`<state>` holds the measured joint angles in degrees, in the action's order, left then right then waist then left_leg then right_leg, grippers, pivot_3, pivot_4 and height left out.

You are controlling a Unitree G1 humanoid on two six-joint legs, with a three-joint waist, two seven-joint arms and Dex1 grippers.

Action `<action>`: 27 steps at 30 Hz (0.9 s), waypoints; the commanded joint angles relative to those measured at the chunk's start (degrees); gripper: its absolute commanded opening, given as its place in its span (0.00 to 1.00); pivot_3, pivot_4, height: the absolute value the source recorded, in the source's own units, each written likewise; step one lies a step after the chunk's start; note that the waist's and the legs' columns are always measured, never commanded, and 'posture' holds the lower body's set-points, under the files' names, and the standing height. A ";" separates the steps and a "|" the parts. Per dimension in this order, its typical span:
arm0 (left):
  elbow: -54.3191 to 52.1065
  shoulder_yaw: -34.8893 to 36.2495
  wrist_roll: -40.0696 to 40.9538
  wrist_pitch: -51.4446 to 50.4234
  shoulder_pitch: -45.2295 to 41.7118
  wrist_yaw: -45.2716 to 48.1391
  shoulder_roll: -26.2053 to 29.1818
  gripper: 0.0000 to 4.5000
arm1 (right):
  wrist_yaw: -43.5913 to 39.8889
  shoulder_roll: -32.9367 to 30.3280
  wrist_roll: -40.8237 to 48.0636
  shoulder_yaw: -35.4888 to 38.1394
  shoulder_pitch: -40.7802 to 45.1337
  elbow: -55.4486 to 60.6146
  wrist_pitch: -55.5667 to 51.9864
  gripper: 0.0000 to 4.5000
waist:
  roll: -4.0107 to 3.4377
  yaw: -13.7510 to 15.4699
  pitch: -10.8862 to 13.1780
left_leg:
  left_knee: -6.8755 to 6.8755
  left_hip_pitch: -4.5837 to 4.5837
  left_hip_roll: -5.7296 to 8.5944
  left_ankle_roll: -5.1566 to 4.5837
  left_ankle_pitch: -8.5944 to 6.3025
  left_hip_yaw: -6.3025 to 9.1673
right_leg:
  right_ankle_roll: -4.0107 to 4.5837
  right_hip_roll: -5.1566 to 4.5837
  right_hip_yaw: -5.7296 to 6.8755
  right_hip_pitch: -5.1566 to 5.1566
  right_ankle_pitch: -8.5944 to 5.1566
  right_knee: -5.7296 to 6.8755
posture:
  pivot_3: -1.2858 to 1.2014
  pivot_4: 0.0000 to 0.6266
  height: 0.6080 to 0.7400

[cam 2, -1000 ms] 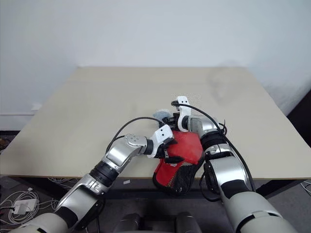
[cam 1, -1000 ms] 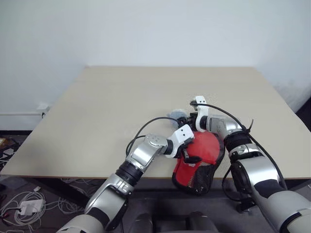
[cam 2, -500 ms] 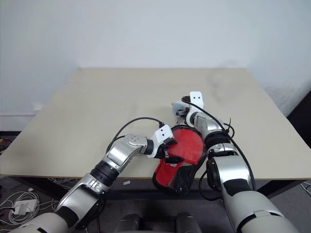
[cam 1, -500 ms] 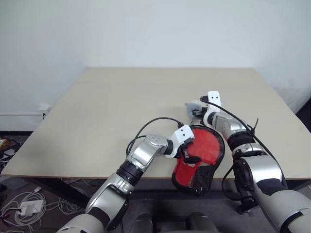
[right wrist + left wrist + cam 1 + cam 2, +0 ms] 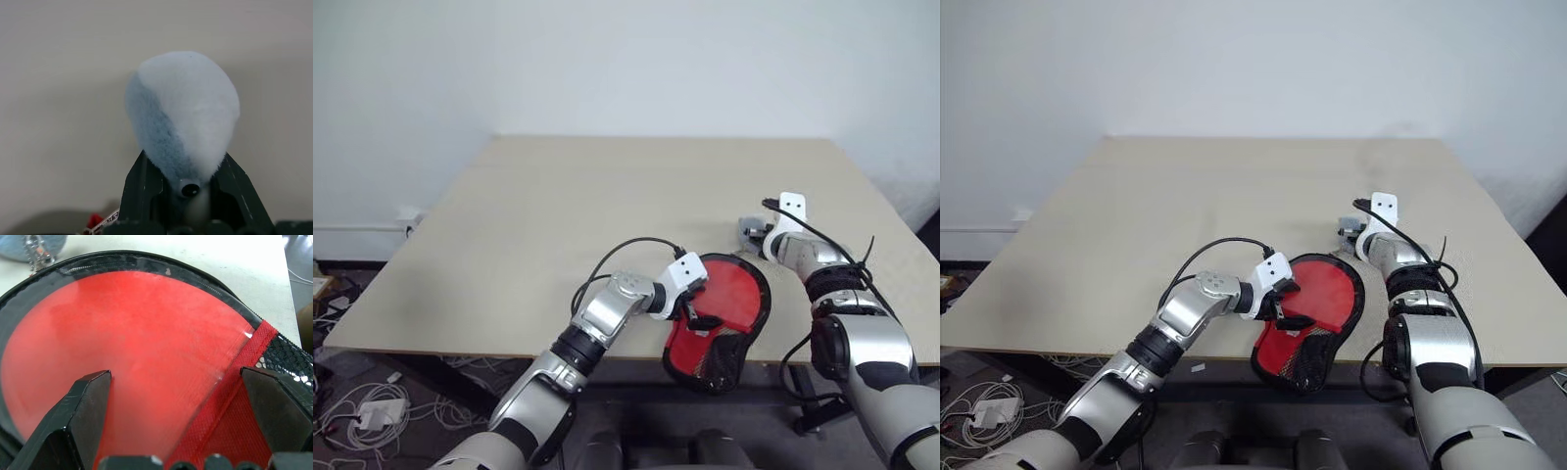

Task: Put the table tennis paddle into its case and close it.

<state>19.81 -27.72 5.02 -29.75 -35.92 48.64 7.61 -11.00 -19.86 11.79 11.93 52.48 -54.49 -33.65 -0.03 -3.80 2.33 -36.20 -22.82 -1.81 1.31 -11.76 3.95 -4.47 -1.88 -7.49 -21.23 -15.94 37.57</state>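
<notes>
The case (image 5: 729,299) lies at the table's front edge, red face up, with a black zipper rim. Its black mesh end (image 5: 705,357) hangs over the edge. The table tennis paddle is hidden. My left gripper (image 5: 697,309) stands open on the red face, and the left wrist view shows its fingers (image 5: 88,406) spread wide over the case (image 5: 137,333). My right gripper (image 5: 757,235) is just past the case's far right rim, shut on a small grey-white soft lump (image 5: 186,107). A short metal chain (image 5: 103,218) hangs beside its fingers.
The beige table (image 5: 607,196) stretches far and to the left, with a white wall behind it. Its right edge runs close to my right arm. Cables and a power strip (image 5: 372,406) lie on the floor to the left.
My right gripper has carried the soft lump to the right, from behind the case's top to its far right rim. The left gripper has stayed on the case.
</notes>
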 commanded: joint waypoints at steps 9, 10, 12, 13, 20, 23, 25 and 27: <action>6.29 -1.85 -2.12 -2.58 1.53 0.26 -1.64 1.00 | 8.51 -5.63 5.61 13.88 -21.32 48.56 -27.16 0.10 | -0.04 1.64 -0.02 | -0.06 -0.08 0.05 -0.01 -0.01 0.00 | -0.02 -0.03 -0.02 -0.04 -0.02 -0.07 | 0.52 0.00 1.00; 6.64 -1.88 -2.12 -2.55 1.39 0.41 -1.80 1.00 | 9.04 -5.32 6.11 15.40 -23.79 52.46 -29.53 0.10 | -0.05 1.80 -0.03 | -0.07 -0.08 0.05 -0.01 -0.01 -0.01 | -0.02 -0.03 -0.03 -0.05 -0.02 -0.07 | 0.52 0.00 1.00; 7.11 -1.88 -2.14 -2.47 1.20 0.62 -1.98 1.00 | 9.83 -4.83 6.76 17.19 -26.57 57.23 -32.56 0.10 | -0.05 2.29 -0.03 | -0.08 -0.08 0.05 0.00 -0.01 -0.01 | -0.01 -0.03 -0.03 -0.05 -0.03 -0.08 | 0.52 0.00 1.00; 7.29 -1.86 -2.19 -2.40 1.14 0.71 -2.02 1.00 | 10.07 -4.63 7.04 17.75 -27.42 58.83 -33.62 0.10 | -0.05 2.37 -0.03 | -0.08 -0.08 0.05 -0.01 -0.01 -0.03 | -0.01 -0.03 -0.05 -0.06 -0.04 -0.09 | 0.52 0.00 1.00; 9.79 -2.85 -2.61 -1.06 0.01 2.57 -3.46 1.00 | 8.56 -3.80 9.93 26.67 -41.60 77.49 -43.23 0.10 | -0.09 4.05 -0.10 | -0.03 -0.17 0.06 -0.03 -0.05 -0.03 | -0.03 -0.05 -0.04 -0.12 -0.07 -0.27 | 0.52 0.00 1.00; 10.82 -3.18 -2.86 -0.41 -0.45 3.37 -4.05 1.00 | 6.25 -3.76 11.88 28.58 -47.36 83.74 -45.48 0.10 | -0.10 4.25 -0.12 | -0.03 -0.14 0.09 -0.03 -0.05 0.00 | 0.02 -0.07 -0.02 -0.13 -0.09 -0.43 | 0.52 0.00 1.00; 11.38 -3.31 -2.97 -0.11 -0.69 3.72 -4.38 1.00 | 4.64 -3.59 13.14 29.17 -50.65 87.18 -46.42 0.10 | -0.11 4.33 -0.14 | -0.03 -0.15 0.09 -0.04 -0.06 0.00 | 0.09 -0.08 -0.02 -0.09 -0.13 -0.56 | 0.52 0.00 1.00; 11.81 -3.49 -3.06 0.13 -0.88 4.03 -4.75 1.00 | 2.34 -3.66 14.95 29.59 -54.09 90.77 -47.32 0.10 | -0.10 4.35 -0.14 | -0.03 -0.17 0.09 -0.06 -0.08 0.00 | 0.09 -0.08 -0.03 -0.05 -0.13 -0.63 | 0.52 0.00 1.00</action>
<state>26.68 -28.54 4.90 -27.57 -38.77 52.44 2.12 -8.44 -21.70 27.20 36.79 -0.25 31.85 -80.46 -0.13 0.55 2.18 -36.25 -23.00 -1.71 1.24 -11.85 3.94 -4.39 -1.97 -7.52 -21.28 -16.06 36.91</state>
